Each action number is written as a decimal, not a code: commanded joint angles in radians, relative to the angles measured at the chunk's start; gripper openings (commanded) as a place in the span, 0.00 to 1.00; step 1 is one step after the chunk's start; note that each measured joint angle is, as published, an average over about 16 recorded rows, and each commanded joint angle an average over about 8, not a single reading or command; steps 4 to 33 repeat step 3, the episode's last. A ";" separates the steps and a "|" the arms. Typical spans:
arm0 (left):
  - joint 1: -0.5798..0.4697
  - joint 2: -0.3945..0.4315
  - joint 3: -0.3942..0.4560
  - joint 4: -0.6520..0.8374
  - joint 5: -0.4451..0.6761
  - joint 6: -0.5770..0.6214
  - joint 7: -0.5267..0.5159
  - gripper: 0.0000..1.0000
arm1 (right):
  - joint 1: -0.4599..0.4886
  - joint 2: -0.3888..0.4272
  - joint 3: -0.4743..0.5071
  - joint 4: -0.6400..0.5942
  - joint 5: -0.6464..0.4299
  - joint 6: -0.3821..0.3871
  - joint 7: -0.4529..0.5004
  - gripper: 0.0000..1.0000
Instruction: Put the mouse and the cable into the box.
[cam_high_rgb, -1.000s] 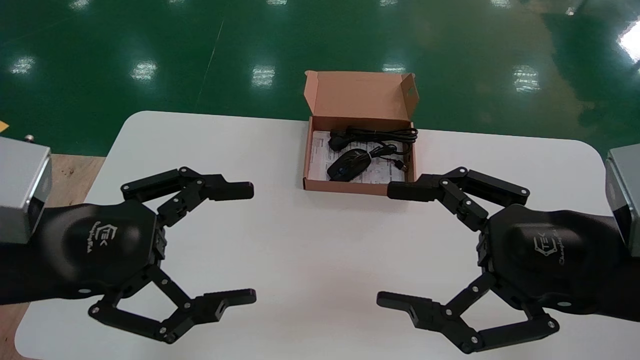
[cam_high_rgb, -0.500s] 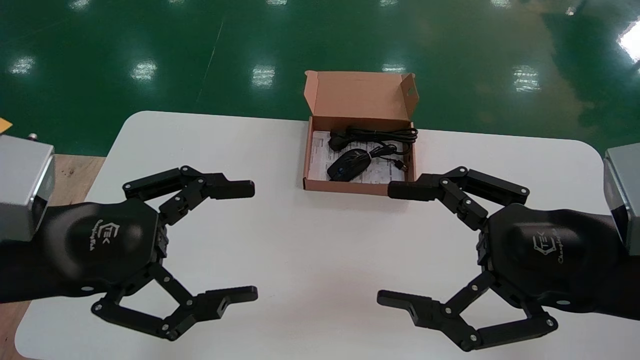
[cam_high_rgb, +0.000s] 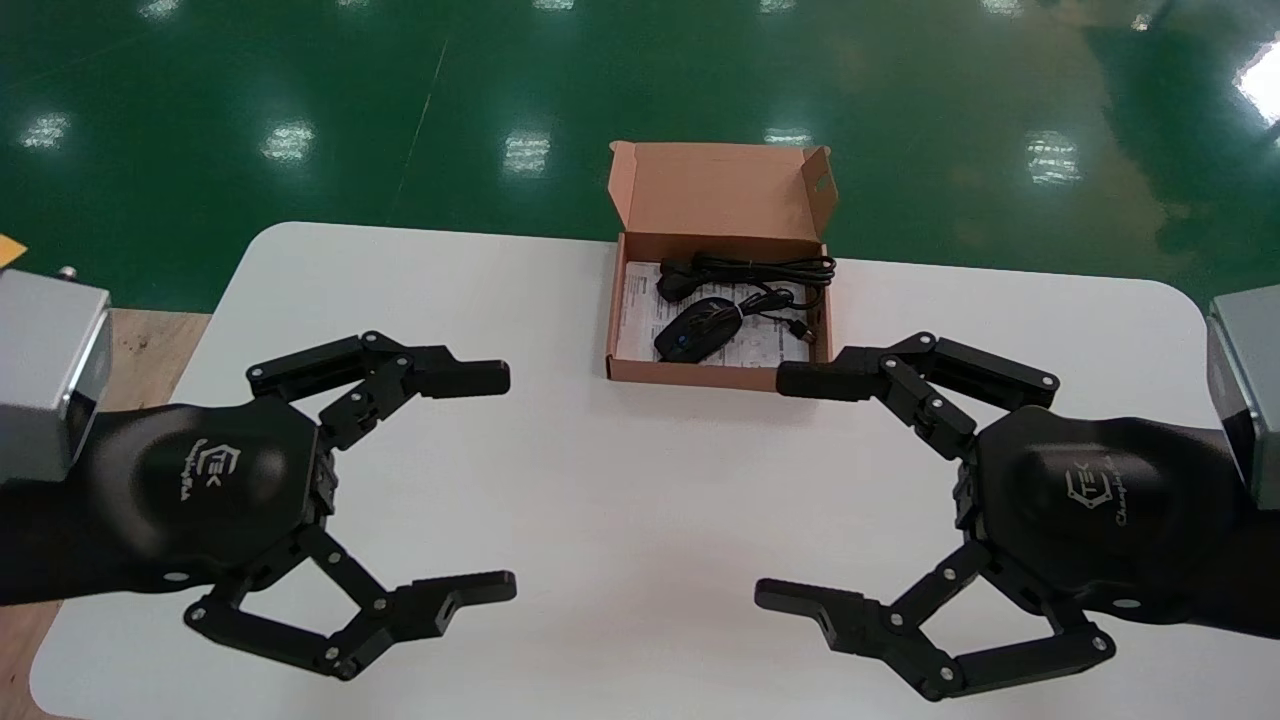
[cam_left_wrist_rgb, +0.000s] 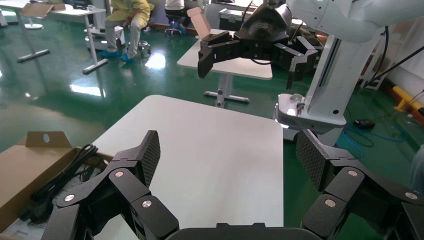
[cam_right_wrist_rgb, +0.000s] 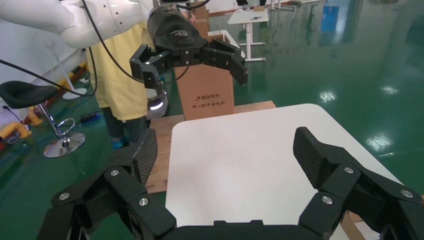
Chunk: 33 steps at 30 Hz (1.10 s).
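A white table (cam_high_rgb: 620, 480) with rounded corners fills the head view, and a green floor lies beyond it. The left gripper (cam_high_rgb: 500, 482) hangs over the table's 8 o'clock area, jaws spread wide and holding nothing, its fingers (cam_left_wrist_rgb: 147, 155) pointing toward 3 o'clock. The right gripper (cam_high_rgb: 775, 488) mirrors it over the 4 o'clock area, also spread wide and bare, pointing toward 9 o'clock, so the two face each other across bare tabletop. In the head view the right gripper's far fingertip appears just beside the box's 5 o'clock corner; whether it touches cannot be told. The box (cam_high_rgb: 690, 373), brown cardboard, sits at the table's 12 o'clock edge, well apart from the left gripper. Its lid stands open and upright on the 12 o'clock side, with small side flaps raised at 10 and 2 o'clock. A printed sheet (cam_high_rgb: 640, 310) lines the box's floor. The cable (cam_high_rgb: 765, 268), black and coiled into a long bundle, lies inside the box along its 12 o'clock wall, with a looser strand and a plug end trailing toward 4 o'clock. The mouse (cam_high_rgb: 698, 328), black, also lies inside the box on the sheet, toward 7 o'clock of the cable and just beside it, its long axis tilted from 8 to 2 o'clock.
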<state>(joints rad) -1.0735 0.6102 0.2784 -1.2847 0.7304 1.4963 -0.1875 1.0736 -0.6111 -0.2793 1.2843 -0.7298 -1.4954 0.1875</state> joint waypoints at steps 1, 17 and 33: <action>0.000 0.000 0.000 0.000 0.000 0.000 0.000 1.00 | 0.000 0.000 0.000 0.000 0.000 0.000 0.000 1.00; 0.000 0.000 0.000 0.000 0.000 0.000 0.000 1.00 | 0.000 0.000 0.000 0.000 0.000 0.000 0.000 1.00; 0.000 0.000 0.000 0.000 0.000 0.000 0.000 1.00 | 0.000 0.000 0.000 0.000 0.000 0.000 0.000 1.00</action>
